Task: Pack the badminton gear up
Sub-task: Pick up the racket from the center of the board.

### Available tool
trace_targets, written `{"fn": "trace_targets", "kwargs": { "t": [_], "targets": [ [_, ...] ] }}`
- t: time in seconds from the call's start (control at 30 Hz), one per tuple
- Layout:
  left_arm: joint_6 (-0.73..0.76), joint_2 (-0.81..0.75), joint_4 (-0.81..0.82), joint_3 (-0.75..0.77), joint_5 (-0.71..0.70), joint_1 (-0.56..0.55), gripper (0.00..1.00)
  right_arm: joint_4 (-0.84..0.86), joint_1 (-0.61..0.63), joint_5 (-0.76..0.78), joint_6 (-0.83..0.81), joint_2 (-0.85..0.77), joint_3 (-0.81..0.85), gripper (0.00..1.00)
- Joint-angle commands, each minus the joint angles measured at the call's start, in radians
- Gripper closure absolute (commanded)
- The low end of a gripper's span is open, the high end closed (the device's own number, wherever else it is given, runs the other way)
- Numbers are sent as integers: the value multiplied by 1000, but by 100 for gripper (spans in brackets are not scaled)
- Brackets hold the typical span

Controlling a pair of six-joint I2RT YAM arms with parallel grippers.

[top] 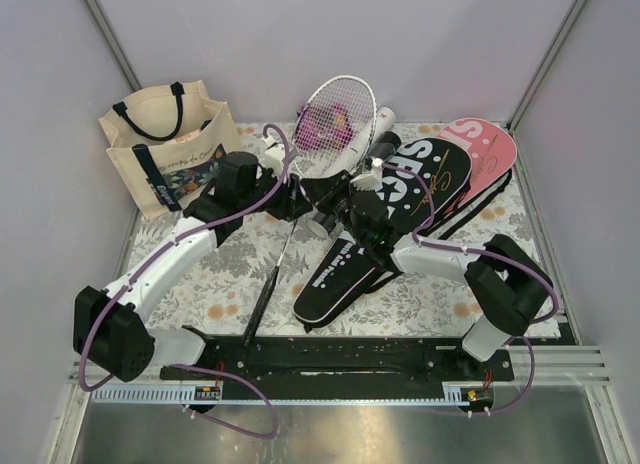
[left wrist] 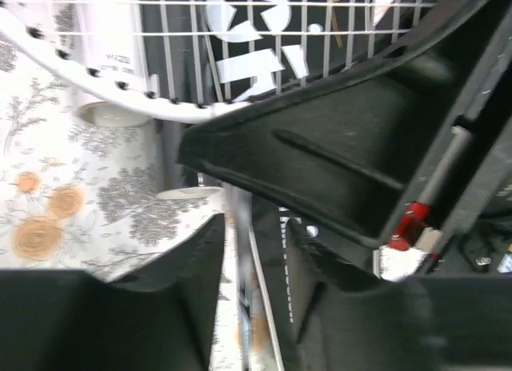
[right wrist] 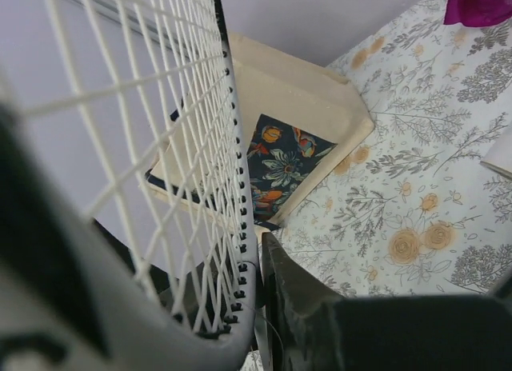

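The white racket (top: 335,119) tilts up off the bench (top: 225,284), its head beside the black cover (top: 330,279). The right gripper (top: 352,209) has its jaws clenched on the shaft just below the head. The left gripper (left wrist: 252,255) has its jaws slightly parted astride the shaft. A tote (top: 170,154) stands far left.

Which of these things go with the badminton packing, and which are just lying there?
For the packing:
racket
black cover
pink cover
white tube

Just lying about:
tote
snack packet
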Motion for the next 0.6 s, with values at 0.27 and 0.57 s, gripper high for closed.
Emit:
{"fn": "trace_targets", "kwargs": {
  "t": [0.27, 0.57],
  "targets": [
    [114, -146, -30, 20, 84, -20, 1, -173, -218, -162, 93, -202, -64, 100],
    [181, -163, -133, 46, -130, -16, 1, -306, -563, -602, 361, -443, -130, 100]
  ]
}}
